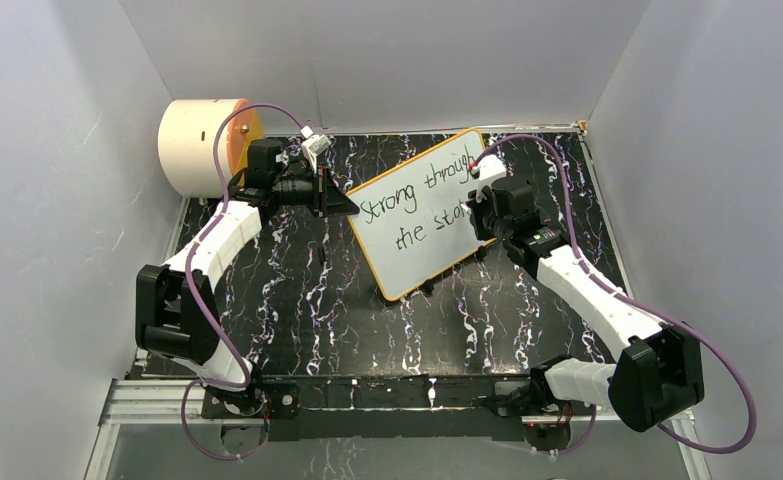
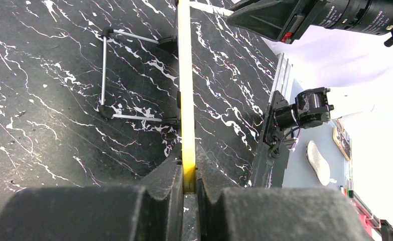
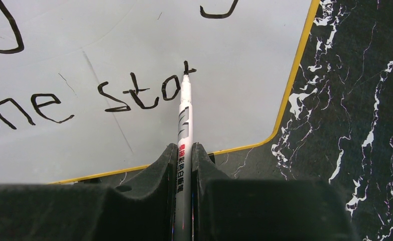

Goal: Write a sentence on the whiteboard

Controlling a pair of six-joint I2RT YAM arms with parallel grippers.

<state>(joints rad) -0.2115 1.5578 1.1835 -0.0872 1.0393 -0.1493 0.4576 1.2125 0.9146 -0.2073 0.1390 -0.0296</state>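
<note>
I've got "Strong through the sto" on the whiteboard (image 1: 422, 265), my right gripper (image 3: 184, 150) clamping the marker (image 3: 185, 113) mid-word, and my left gripper (image 2: 186, 173) pinching its frame (image 2: 185, 75).

Whiteboard (image 1: 407, 262): white, yellow-orange frame, black lettering. Table (image 1: 297, 290): black, white marble veining. Marker (image 3: 185, 115): white barrel, black tip.

Pale grey walls (image 1: 387, 60), black marbled tabletop (image 1: 297, 300)
</note>
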